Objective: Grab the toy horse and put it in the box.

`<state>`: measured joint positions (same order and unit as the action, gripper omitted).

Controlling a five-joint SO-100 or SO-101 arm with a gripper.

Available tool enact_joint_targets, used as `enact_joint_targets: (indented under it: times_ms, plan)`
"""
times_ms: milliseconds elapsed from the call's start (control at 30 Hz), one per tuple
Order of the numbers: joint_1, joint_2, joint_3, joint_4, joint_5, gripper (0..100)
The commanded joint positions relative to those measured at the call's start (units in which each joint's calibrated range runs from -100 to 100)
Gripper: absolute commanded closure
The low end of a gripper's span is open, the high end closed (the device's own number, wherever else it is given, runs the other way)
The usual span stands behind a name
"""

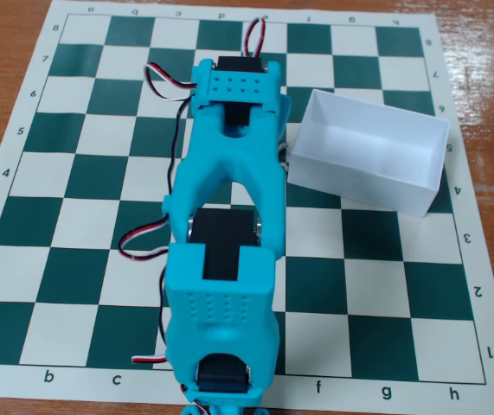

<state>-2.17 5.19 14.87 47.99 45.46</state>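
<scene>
The turquoise arm [229, 216] stretches from the bottom edge of the fixed view up over the middle of the chessboard mat. Its far end [238, 86] lies near the top rows. The arm's own body covers the gripper's fingers, so I cannot see them. The toy horse does not show; it is hidden or out of view. The white open box [420, 177] stands on the mat to the right of the arm, and its inside looks empty. A small pale bit [285, 158] shows between the arm and the box's left wall; I cannot tell what it is.
The green and cream chessboard mat [82, 173] lies on a brown wooden table [4, 78]. Red, black and white servo cables [164, 82] loop out on the arm's left side.
</scene>
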Motion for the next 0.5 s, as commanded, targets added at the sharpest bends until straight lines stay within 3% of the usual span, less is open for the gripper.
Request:
enact_joint_targets:
  times_ms: [0, 300, 467]
  plan:
    - [1.67, 1.27, -1.53, -4.13, 1.74, 74]
    - [0.38, 4.54, -2.53, -2.8, -0.36, 69]
    - [0.67, 7.29, -4.26, -3.14, 5.51, 68]
